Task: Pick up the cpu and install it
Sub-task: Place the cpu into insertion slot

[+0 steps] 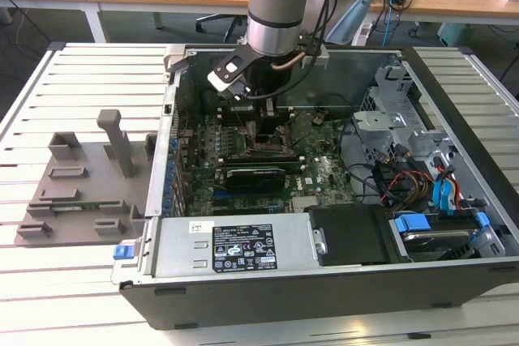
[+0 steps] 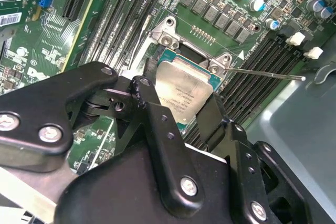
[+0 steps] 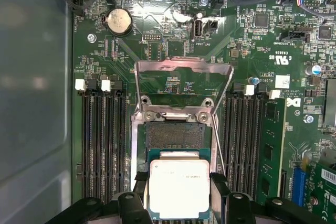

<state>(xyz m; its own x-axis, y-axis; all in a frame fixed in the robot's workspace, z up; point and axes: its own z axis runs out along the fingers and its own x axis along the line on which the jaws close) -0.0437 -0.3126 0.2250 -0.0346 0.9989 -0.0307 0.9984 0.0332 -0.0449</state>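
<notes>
The cpu (image 3: pixel 179 188), a flat silvery square with a pale rim, sits between my gripper's (image 3: pixel 179 182) two black fingers, which are shut on its opposite edges. It hovers partly over the open socket (image 3: pixel 173 135), whose contact grid shows beyond the chip. The metal load plate (image 3: pixel 184 67) stands flipped open past the socket. In the second wrist view the cpu (image 2: pixel 184 90) lies tilted by the socket frame, with the gripper (image 2: pixel 184 109) around it. In the exterior view the gripper (image 1: pixel 263 123) reaches down into the computer case (image 1: pixel 324 297) over the motherboard.
Memory slots (image 3: pixel 102 140) flank the socket on both sides. A thin lever rod (image 2: pixel 262 73) sticks out beside the socket. A drive cage (image 1: pixel 389 111) and cables (image 1: pixel 405 176) fill the case at the exterior view's right. A grey slotted tray (image 1: pixel 81 192) lies outside, left.
</notes>
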